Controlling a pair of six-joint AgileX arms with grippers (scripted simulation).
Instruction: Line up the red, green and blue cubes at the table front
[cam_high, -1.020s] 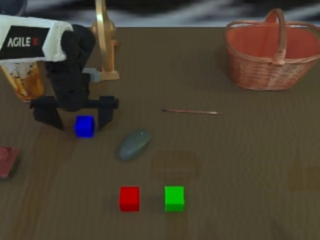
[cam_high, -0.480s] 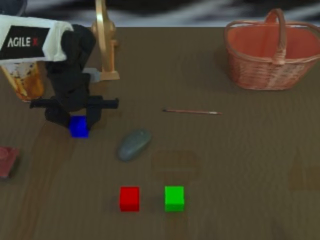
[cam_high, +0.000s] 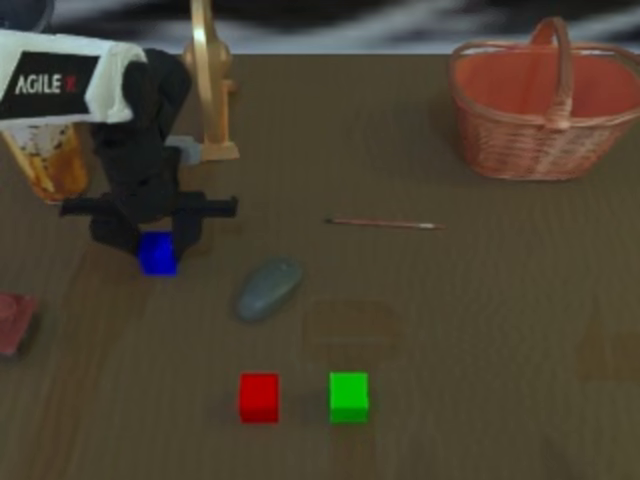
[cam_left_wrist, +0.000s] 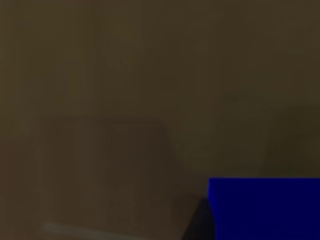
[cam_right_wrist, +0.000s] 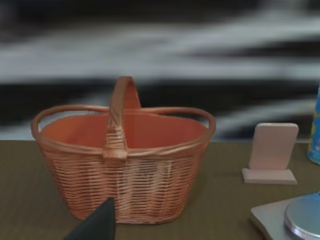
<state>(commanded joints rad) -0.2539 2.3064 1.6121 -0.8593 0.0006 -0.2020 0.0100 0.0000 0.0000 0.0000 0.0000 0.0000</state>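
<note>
My left gripper (cam_high: 157, 243) stands at the table's (cam_high: 480, 300) left side, shut on the blue cube (cam_high: 157, 256), its black fingers pressed against the cube's two sides. The left wrist view is dark, with that blue cube (cam_left_wrist: 265, 210) in one corner. Side by side near the front edge sit the red cube (cam_high: 259, 397) and, to its right, the green cube (cam_high: 349, 396), a small gap between them. My right arm is outside the top view; its wrist view shows a single dark fingertip (cam_right_wrist: 102, 220) set far to one side, the gripper open and holding nothing.
A grey oval stone (cam_high: 268, 288) lies between the blue cube and the front pair. A thin stick (cam_high: 383, 224) lies mid-table, a wicker basket (cam_high: 540, 100) at the back right. A wooden stand (cam_high: 210, 90) and an orange container (cam_high: 50, 165) are behind the left arm, a reddish slab (cam_high: 15, 322) at the left edge.
The left gripper's fingers have closed in from wide apart onto the blue cube, which shifted slightly left. Over the last half second nothing has visibly moved.
</note>
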